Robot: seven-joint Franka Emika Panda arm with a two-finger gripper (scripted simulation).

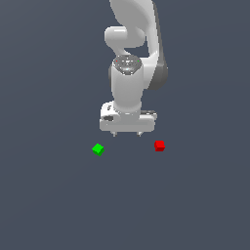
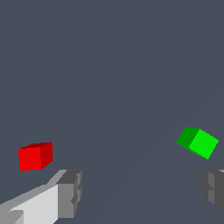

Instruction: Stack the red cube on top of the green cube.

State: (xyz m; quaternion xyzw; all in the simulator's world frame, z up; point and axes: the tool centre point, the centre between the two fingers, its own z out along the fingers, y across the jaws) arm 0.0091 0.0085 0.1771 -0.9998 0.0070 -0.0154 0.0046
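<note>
Grey floor — red cube [image 1: 159, 145] square-on, green cube [image 1: 98, 149] turned cornerwise.

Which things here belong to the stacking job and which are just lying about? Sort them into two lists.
Belongs to the job:
- red cube, resting on the surface, not gripped
- green cube, apart from the red one, nothing on it
- gripper, open, holding nothing

Just lying about:
- nothing; only the plain grey floor shows besides these
</note>
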